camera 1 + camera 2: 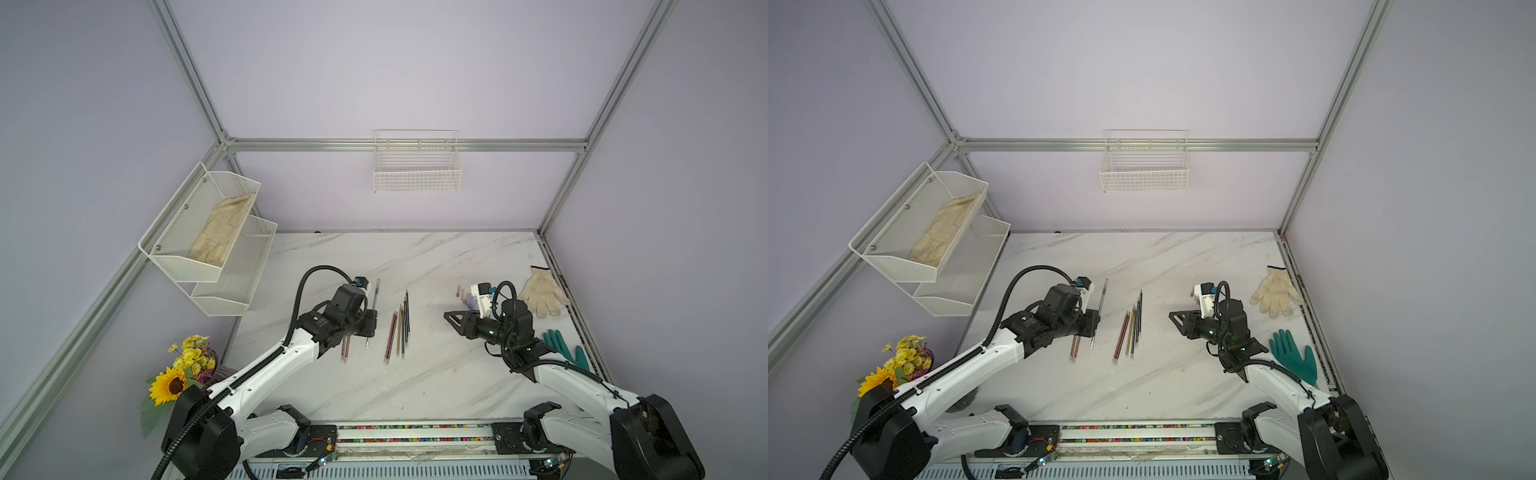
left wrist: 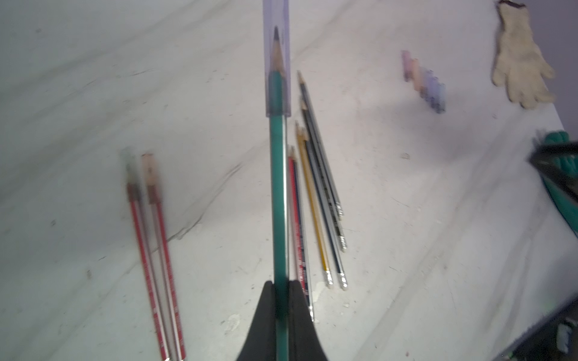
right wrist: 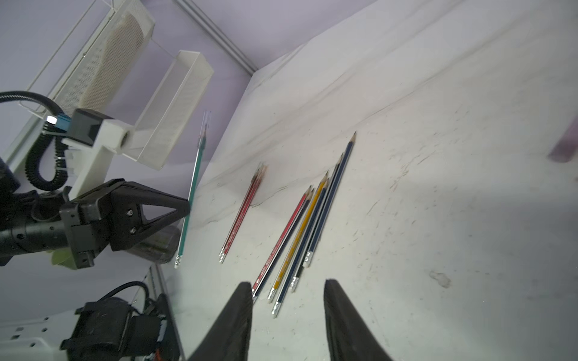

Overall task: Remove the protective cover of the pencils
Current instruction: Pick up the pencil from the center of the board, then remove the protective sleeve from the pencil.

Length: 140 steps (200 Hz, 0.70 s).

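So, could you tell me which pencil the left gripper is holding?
The teal pencil, tip inside a clear cap, clamped in the left gripper; all others lie on the table.

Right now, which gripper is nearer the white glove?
Right. The right gripper hangs just inward of the white glove; the left gripper grips a teal pencil beyond most of the loose pencils.

Robot lab test cell, not a lived-in room. Aluminium extrusion frame point(image 1: 311, 145) boxes in plain lavender wall panels point(image 1: 415, 62). Marble-pattern tabletop point(image 1: 436, 374) serves as the bench. Two white-and-black robot arms point(image 1: 270, 365) sit on a mounting rail point(image 1: 415, 432) at the near edge, cables exposed. Staged props: pencils point(image 1: 399, 332) in rows, a knit work glove point(image 1: 542, 293), a green rubber glove point(image 1: 559, 345). White wire basket point(image 1: 417, 183) and a two-tier mesh shelf point(image 1: 183, 268) hang on the walls; a sunflower bouquet point(image 1: 170, 384) stands in the corner.
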Each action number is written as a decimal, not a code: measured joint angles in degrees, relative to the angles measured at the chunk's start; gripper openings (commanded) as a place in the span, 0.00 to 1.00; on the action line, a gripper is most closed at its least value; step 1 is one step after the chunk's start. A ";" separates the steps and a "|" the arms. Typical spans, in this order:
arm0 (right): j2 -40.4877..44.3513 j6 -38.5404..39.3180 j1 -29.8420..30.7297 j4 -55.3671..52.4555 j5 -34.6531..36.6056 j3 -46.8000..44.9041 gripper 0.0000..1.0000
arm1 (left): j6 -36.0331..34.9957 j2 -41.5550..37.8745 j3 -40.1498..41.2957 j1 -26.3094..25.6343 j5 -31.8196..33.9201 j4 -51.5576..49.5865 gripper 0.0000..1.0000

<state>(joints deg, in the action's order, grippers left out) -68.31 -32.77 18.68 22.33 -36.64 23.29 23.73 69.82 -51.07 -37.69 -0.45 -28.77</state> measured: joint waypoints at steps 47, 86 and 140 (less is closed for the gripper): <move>-8.11 -6.16 1.03 7.74 -10.73 1.90 0.42 | -2.34 7.61 -3.10 -12.09 0.20 1.31 0.00; -6.56 -6.16 2.25 8.46 -11.87 6.08 0.42 | -2.36 10.71 -5.18 -14.08 0.28 1.33 0.00; -8.07 -6.84 2.34 7.89 -10.62 6.56 0.42 | -2.38 11.08 -7.23 -15.10 2.05 1.16 0.00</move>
<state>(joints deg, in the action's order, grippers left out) -76.38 -39.62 21.02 30.22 -47.27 29.85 21.34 80.90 -58.30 -52.80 1.61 -27.62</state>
